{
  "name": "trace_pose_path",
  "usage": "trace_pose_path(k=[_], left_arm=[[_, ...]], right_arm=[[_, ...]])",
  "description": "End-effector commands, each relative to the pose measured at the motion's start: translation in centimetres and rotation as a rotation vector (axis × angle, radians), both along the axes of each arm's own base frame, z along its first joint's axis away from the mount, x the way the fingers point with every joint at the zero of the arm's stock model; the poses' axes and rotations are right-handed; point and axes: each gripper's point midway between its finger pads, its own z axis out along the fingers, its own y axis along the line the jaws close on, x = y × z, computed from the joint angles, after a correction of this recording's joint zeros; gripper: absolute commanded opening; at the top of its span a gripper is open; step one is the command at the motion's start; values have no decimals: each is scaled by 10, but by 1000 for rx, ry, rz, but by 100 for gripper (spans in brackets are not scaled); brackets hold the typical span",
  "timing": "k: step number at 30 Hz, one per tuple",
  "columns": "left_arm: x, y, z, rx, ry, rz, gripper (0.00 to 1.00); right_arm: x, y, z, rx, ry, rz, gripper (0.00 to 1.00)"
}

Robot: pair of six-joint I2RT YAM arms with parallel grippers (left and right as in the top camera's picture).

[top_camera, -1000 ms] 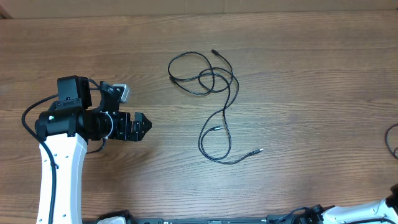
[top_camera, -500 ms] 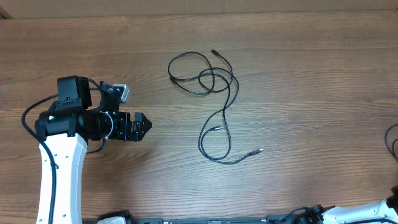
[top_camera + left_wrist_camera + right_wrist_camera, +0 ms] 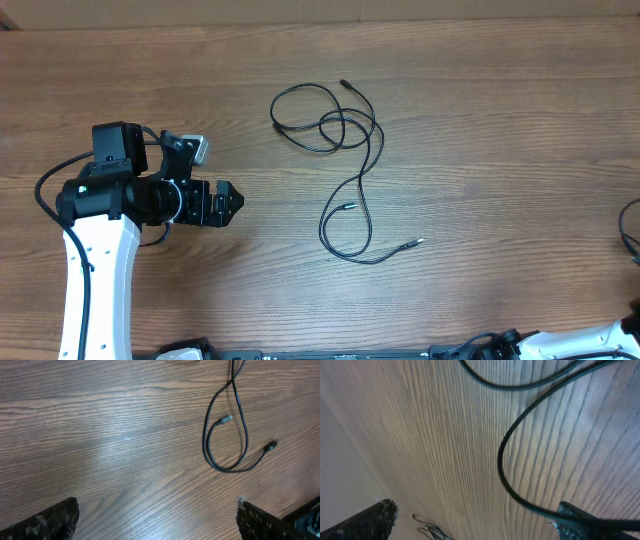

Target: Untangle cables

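Several thin black flexible cables (image 3: 359,181) lie tangled on the brown wood-grain table (image 3: 500,150), near its centre, loops at 12 o'clock and plug tips trailing toward 6. At 9 o'clock the black two-finger left gripper (image 3: 232,200) stands spread wide, well apart from them. The right gripper (image 3: 475,510) is spread too, pinching nothing

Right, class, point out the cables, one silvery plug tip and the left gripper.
cables (image 3: 338,122), overhead view, on the knot where the loops cross.
silvery plug tip (image 3: 226,419), left wrist view, on its metal end.
left gripper (image 3: 231,203), overhead view, midway between its fingertips.
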Motion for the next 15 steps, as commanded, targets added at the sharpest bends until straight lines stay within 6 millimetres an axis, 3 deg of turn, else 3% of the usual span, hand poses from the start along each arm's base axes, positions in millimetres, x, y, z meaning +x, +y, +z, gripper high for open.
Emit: trace_pose_path(k=[1,9,12,15], left_arm=[[0,0,-2,-6,9,11,100],[0,0,-2,-5,9,11,100],[0,0,-2,-5,9,11,100],[0,0,-2,-5,9,11,100]], right_arm=[[-1,5,26,-77,-44,41,100],[-8,19,93,-288,-87,56,100],[-2,31,112,-364,-122,114,100],[15,51,129,-429,-211,244,100]])
